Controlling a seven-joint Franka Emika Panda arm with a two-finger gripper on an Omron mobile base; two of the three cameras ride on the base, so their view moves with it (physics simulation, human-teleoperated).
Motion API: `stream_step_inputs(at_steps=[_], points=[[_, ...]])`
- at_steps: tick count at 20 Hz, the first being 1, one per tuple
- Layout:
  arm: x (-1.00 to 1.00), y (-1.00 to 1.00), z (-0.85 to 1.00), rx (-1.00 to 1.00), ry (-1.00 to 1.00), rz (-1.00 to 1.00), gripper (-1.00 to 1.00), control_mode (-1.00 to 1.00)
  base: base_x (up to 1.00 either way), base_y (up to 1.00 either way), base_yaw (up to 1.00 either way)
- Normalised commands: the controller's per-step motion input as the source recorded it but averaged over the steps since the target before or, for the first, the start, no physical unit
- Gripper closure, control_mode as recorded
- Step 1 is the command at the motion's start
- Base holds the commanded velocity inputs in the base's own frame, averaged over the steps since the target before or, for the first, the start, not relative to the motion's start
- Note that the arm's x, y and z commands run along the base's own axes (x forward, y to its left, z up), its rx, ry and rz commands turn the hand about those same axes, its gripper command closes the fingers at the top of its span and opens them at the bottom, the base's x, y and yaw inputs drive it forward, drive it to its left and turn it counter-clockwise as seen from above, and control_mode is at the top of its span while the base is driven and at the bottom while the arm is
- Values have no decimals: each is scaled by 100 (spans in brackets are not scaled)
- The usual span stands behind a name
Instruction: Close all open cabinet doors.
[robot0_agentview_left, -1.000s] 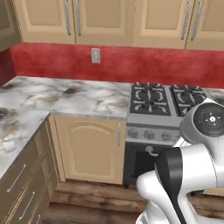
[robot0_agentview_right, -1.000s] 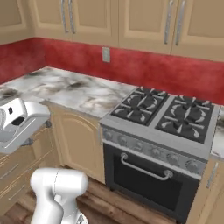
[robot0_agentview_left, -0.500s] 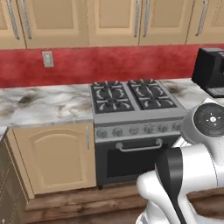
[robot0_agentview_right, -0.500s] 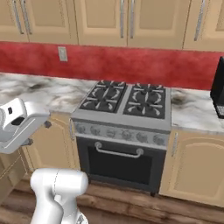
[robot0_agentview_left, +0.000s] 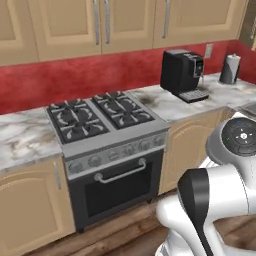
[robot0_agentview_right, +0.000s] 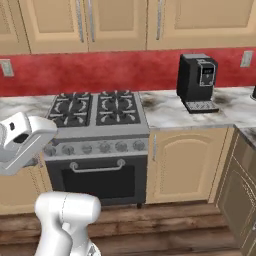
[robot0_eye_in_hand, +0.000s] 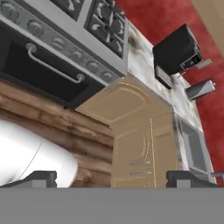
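Facing the stove (robot0_agentview_left: 102, 127), the base views showed the cabinet doors (robot0_agentview_left: 100, 25) along the top of the frame, above the red backsplash (robot0_agentview_left: 75, 82); those visible sat flush with their neighbours, and their long silver bar handles (robot0_agentview_left: 96, 21) hung vertical. In the right base view the same doors (robot0_agentview_right: 85, 22) ran across the upper edge, paired handles close together over the burners. A black coffee machine (robot0_agentview_left: 182, 75) stood on the marble bench (robot0_agentview_left: 200, 100) to the right of the stove, with a paper towel roll (robot0_agentview_left: 229, 69) farther right near the corner. Below the bench sat an arched-panel lower door (robot0_agentview_right: 185, 162). The hand view looked down, tilted, across the oven door (robot0_eye_in_hand: 39, 65), the wooden floor (robot0_eye_in_hand: 52, 113) and the lower cabinet fronts. The gripper (robot0_eye_in_hand: 113, 177) was well away from every cabinet door; its two dark fingertips (robot0_eye_in_hand: 41, 177) stood at the bottom of the hand view, spread wide apart, with nothing between them.
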Motion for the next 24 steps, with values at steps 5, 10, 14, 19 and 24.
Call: stream_step_inputs(at_steps=[5,10,14,19,24], points=[[0,0,0,0,0,0,-100,100,-12,6,-55],[0,0,0,0,0,0,-100,100,-13,6,-56],[0,0,0,0,0,0,-100,100,-9,6,-55],[0,0,0,0,0,0,-100,100,-1,5,-52],[0,0,0,0,0,0,-100,100,8,10,-47]])
